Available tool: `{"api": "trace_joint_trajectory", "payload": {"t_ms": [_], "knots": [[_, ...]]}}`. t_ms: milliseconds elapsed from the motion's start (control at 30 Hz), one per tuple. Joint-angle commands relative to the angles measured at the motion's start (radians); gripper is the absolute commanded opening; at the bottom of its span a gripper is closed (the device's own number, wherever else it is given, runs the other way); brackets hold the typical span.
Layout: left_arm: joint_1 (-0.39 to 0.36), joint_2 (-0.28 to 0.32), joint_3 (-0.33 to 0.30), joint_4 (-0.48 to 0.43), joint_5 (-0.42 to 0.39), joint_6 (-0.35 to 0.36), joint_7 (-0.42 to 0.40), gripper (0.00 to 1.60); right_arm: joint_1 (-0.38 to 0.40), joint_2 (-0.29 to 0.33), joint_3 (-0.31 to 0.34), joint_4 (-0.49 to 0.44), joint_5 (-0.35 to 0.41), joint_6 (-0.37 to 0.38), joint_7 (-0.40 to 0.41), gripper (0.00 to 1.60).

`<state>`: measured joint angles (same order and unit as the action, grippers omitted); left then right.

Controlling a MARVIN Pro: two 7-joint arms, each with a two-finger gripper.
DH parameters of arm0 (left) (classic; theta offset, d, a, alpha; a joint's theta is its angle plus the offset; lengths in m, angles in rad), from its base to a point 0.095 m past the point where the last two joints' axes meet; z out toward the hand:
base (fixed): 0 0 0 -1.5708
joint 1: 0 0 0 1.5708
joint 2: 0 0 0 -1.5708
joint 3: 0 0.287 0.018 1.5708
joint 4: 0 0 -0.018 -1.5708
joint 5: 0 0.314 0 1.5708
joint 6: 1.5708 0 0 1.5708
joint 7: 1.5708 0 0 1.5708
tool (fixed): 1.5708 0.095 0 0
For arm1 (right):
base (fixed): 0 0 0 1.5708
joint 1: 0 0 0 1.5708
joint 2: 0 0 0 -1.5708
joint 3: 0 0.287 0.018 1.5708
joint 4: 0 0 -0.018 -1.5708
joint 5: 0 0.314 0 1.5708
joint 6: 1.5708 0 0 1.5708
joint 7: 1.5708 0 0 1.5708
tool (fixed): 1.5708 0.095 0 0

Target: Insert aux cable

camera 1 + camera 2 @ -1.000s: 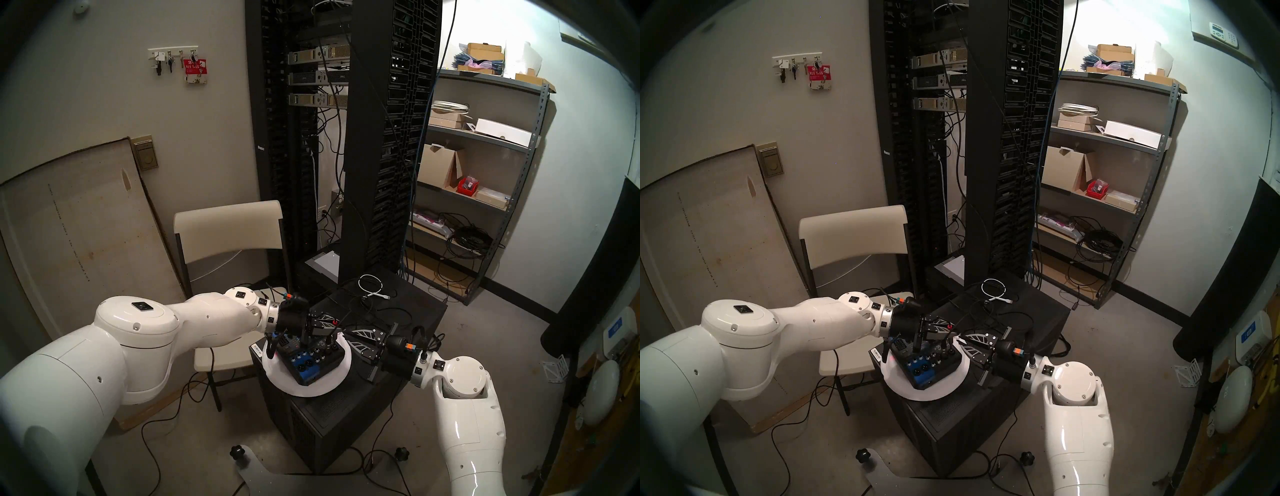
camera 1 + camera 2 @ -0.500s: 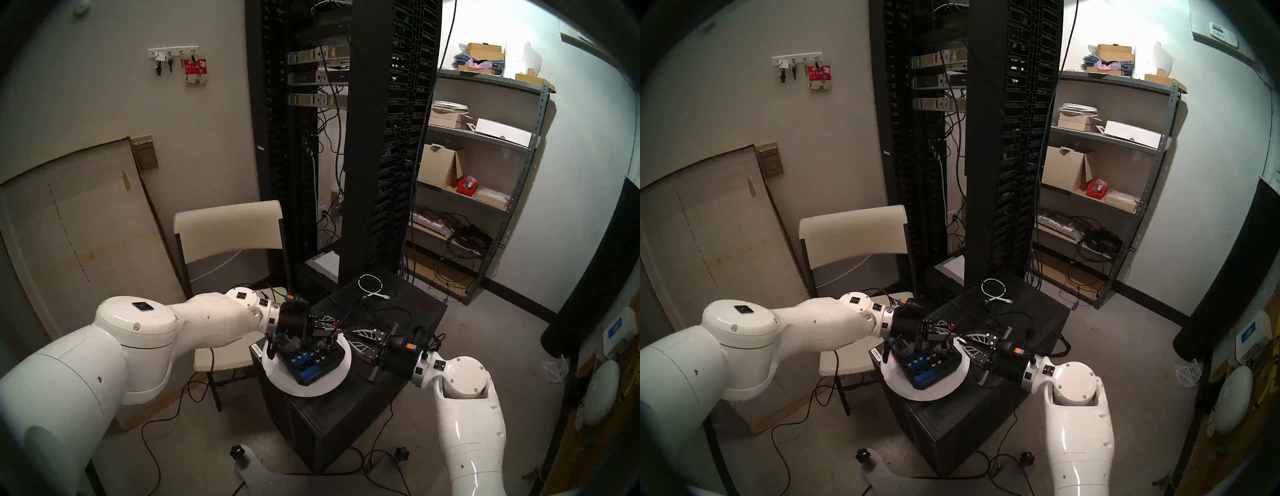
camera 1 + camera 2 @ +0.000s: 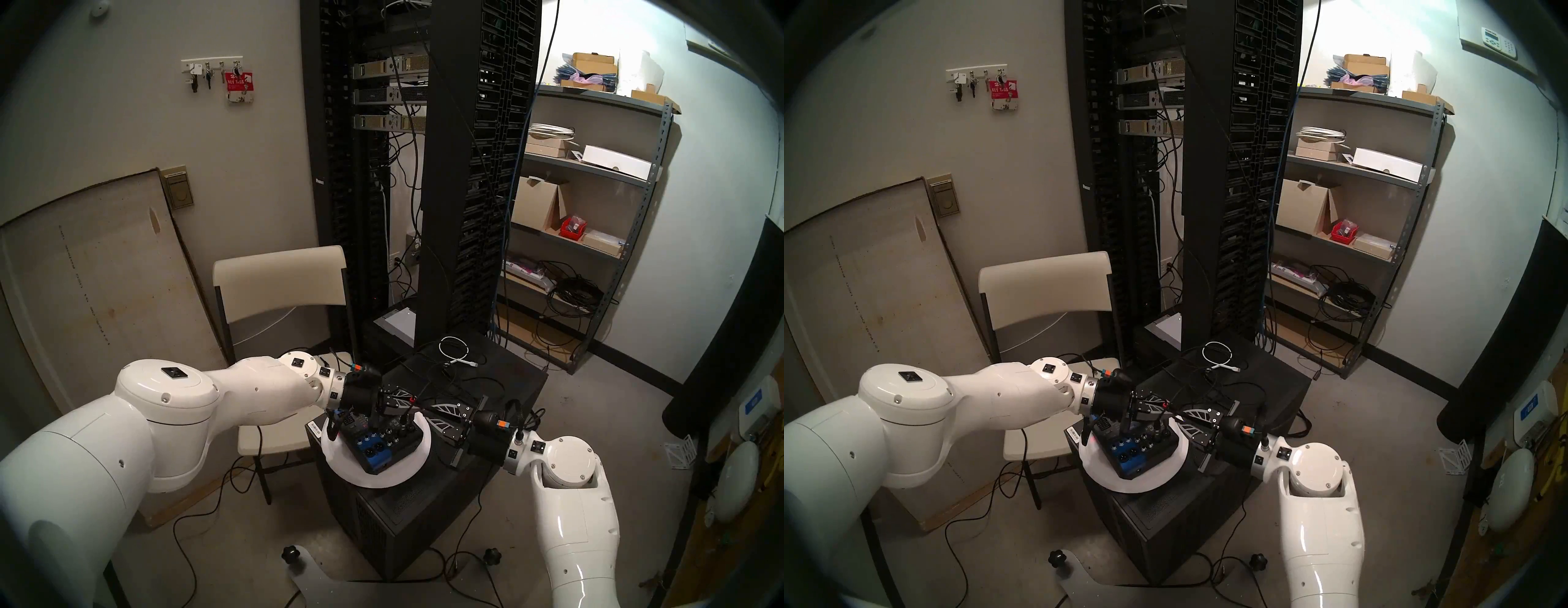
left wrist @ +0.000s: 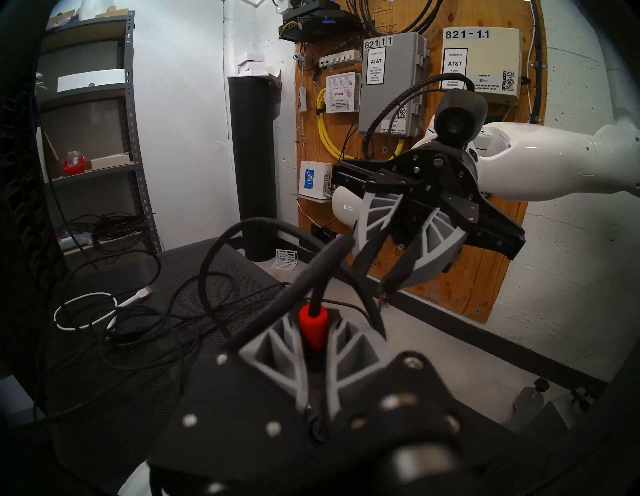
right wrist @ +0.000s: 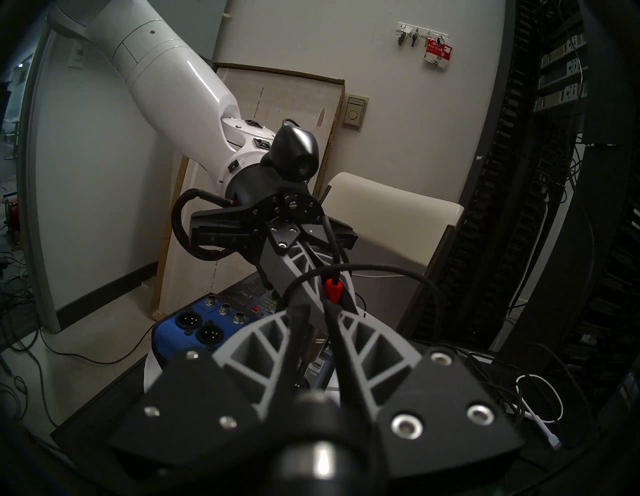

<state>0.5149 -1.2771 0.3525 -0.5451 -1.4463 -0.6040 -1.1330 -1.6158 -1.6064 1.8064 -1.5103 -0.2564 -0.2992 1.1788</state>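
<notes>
Black perforated metal cabinet (image 3: pixel 500 382) is basically my desk here, with a round white disc (image 3: pixel 418 460) on top and a small black-and-blue audio mixer (image 3: pixel 382 446) sitting on that. My left claw (image 4: pixel 313 341) is pressed together on the red-banded plug of the thin black aux cable (image 4: pixel 313 320), holding it up above the mixer's far side. My right claw (image 5: pixel 317 315) sits just beside it, fingers only part spread, with cable running between them; it's not gripping yet.

I'd call this a handover or regrip step: plug in hand, not in a socket yet. The metal tip is hidden behind the fingers, so I'm guessing at its angle. Next move is my right claw closing on the cable or plug near my left claw.

Room is tight. Both claws nearly touch, loose black cables (image 3: pixel 462 382) and a coiled white cable (image 3: pixel 454 350) clutter the back, and the cabinet's front edge is close.
</notes>
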Motion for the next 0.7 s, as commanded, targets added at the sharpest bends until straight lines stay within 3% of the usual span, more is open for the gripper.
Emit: {"api": "trace_joint_trajectory", "payload": {"t_ms": [0, 667], "knots": [[-0.020, 0.023, 0.014, -0.044, 0.023, -0.014, 0.017, 0.00, 0.027, -0.006, -0.010, -0.017, -0.003, 0.013, -0.002, 0.68], [-0.062, 0.061, 0.039, -0.129, 0.056, -0.025, 0.077, 0.00, 0.064, -0.006, -0.021, 0.011, -0.037, 0.038, -0.035, 0.69]]}}
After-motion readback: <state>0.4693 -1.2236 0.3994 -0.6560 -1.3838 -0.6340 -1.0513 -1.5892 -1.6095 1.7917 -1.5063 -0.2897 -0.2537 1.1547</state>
